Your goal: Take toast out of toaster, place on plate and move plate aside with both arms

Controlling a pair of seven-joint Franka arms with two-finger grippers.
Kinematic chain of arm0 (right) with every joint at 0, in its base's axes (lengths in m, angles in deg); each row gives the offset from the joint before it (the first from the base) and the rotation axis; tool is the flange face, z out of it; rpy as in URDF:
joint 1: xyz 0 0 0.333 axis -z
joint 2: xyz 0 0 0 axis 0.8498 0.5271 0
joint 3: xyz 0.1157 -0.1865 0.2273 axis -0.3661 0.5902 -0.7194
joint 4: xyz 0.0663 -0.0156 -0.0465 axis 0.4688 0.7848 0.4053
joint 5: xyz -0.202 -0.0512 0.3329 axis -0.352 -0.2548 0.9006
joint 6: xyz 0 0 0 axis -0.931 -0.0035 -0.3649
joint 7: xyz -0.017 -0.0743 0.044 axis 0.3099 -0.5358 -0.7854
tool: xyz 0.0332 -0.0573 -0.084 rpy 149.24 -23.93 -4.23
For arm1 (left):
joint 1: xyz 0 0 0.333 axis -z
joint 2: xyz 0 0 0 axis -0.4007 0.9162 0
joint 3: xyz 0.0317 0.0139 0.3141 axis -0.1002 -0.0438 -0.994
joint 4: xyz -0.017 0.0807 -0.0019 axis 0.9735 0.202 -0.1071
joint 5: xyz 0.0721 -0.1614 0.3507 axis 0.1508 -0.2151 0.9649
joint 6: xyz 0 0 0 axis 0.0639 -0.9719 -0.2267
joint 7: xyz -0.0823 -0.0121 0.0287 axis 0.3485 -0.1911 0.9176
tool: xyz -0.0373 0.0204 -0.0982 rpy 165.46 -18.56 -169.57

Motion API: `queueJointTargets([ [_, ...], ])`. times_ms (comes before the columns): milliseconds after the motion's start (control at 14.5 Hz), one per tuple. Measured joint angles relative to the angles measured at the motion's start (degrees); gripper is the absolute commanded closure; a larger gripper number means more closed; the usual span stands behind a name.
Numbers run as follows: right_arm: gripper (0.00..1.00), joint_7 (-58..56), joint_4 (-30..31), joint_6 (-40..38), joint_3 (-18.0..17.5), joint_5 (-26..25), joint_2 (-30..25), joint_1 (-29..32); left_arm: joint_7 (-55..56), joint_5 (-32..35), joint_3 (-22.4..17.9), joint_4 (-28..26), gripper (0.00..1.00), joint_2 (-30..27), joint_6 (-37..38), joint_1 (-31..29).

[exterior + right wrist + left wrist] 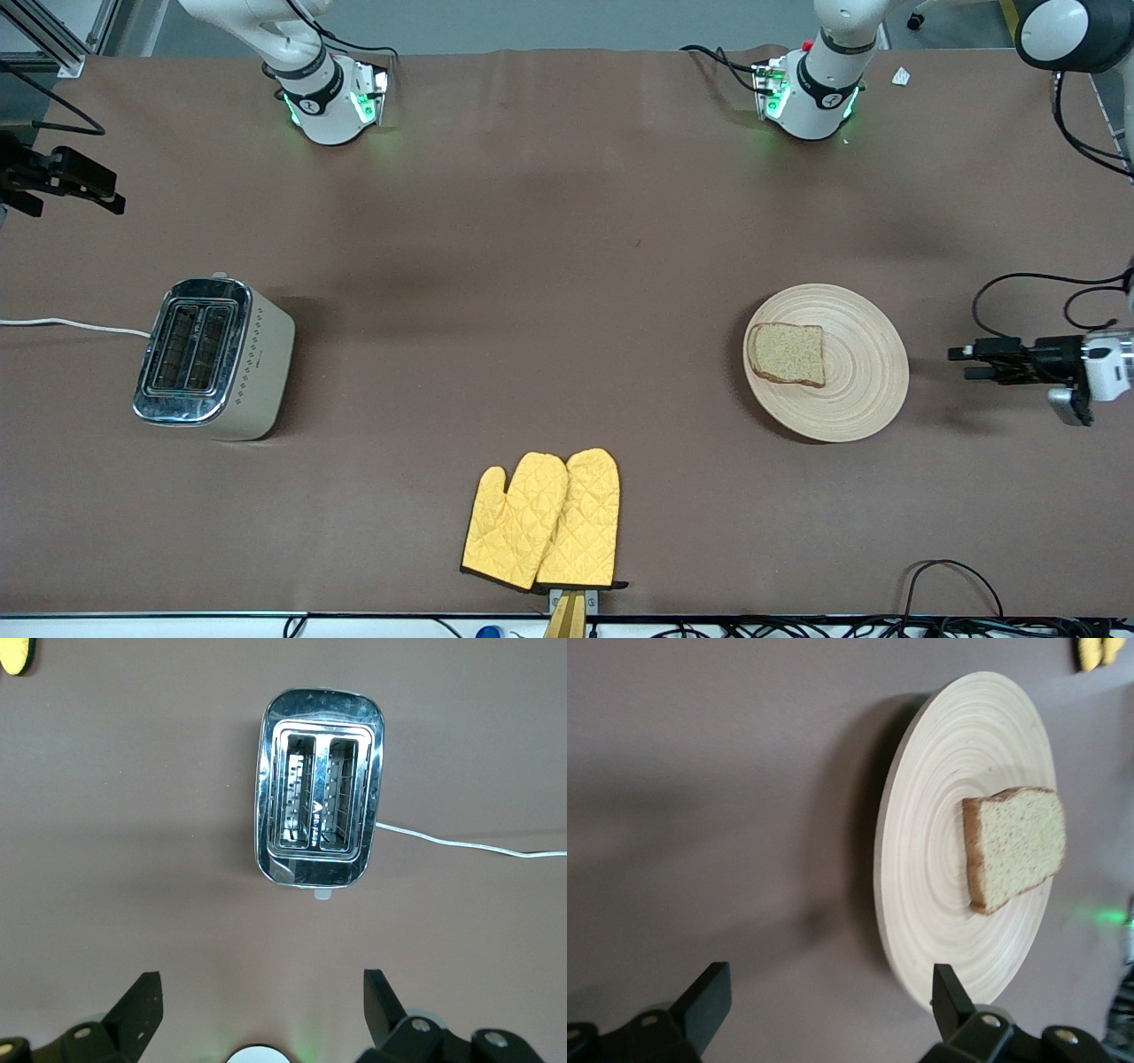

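Observation:
The toast (pixel 788 354) lies flat on the plate (pixel 864 390), on the part toward the middle of the table. My left gripper (pixel 966 363) is open and empty. It is held at a slant a little above the table, beside the plate's rim, toward the left arm's end of the table, a short gap away. The left wrist view shows its open fingers (pixel 709 1001), the plate (pixel 921 859) and the toast (pixel 1014 850). My right gripper (pixel 106 197) is open and empty, up in the air near the right arm's end, with the toaster below it.
A silver two-slot toaster (pixel 213 354) stands toward the right arm's end, with a white cable (pixel 71 324); it also shows in the right wrist view (pixel 321 806). Two yellow oven mitts (pixel 545 518) lie at the table's near edge.

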Motion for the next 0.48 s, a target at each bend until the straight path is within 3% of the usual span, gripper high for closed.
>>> queueJointTargets([
  [207, 0.0, 0.0, -0.3, 0.0, 0.1, 0.0, 0.0, 0.1, 3.0, 7.1, 0.8, 2.8, 0.0, -4.8, 1.2, 2.6],
  [484, 0.0, 0.0, -0.5, -0.1, 0.6, 0.0, 0.0, 0.7, 11.2, 12.4, 0.9, 3.6, 0.0, -13.6, 1.3, 11.8],
])
